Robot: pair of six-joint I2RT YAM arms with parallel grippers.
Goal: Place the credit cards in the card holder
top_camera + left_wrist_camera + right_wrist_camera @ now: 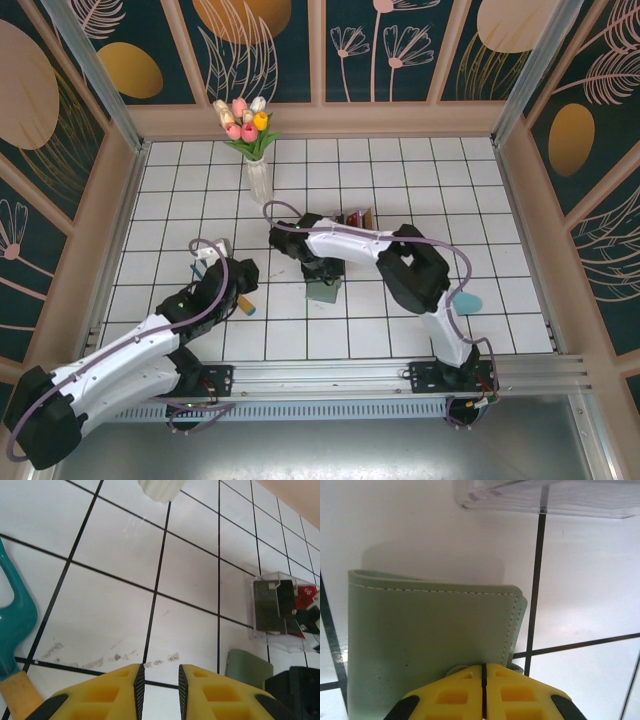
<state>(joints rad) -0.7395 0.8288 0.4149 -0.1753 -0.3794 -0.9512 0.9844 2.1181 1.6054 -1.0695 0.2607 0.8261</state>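
Right wrist view: right gripper (pixel 483 667) closed, tips at the near edge of the card holder (pixel 430 630).

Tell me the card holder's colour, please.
Sage green card holder, best seen in the right wrist view.

Clear box (pixel 272 615) close behind card holder (pixel 430 640); bare tiles (pixel 450 190) free far right.

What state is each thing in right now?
card holder: folded shut, lying flat.
clear box: holding cards; lid unclear.
credit cards: inside the clear box.
left gripper: slightly open, empty.
right gripper: shut, tips at the card holder's edge.
vase: upright, tulips in it.
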